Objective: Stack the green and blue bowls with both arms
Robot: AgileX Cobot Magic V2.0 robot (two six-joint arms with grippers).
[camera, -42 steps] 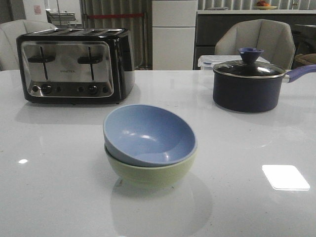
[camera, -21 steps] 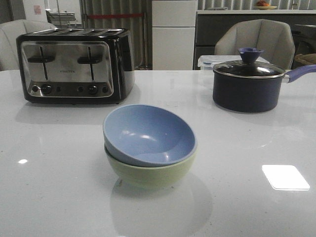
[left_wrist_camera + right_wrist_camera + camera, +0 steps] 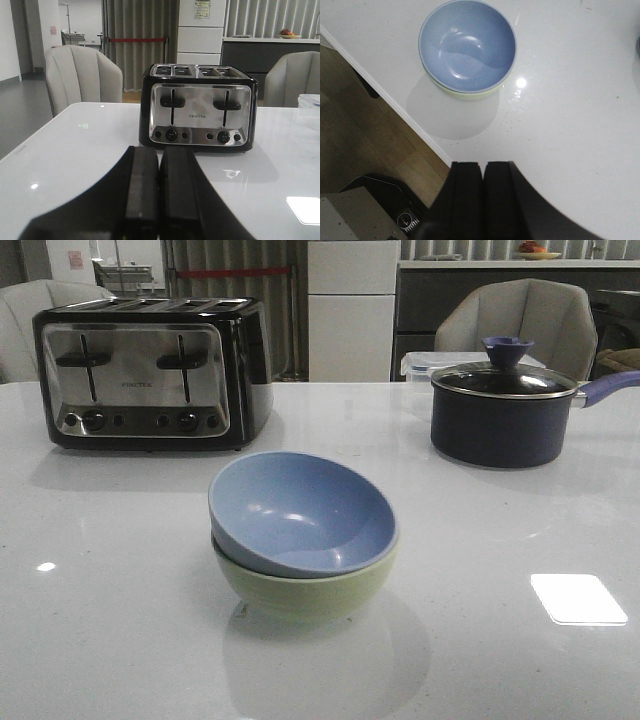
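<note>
Both pincers (image 3: 159, 200) (image 3: 483, 197) pressed together, empty; blue bowl (image 3: 300, 512) nested in green bowl (image 3: 305, 590) on glossy white table (image 3: 120, 620).

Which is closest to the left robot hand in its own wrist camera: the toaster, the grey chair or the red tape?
1. Toaster, on the table just beyond the left gripper.
2. Grey chair, behind the table edge.
3. Red tape, by the far curtain.
</note>
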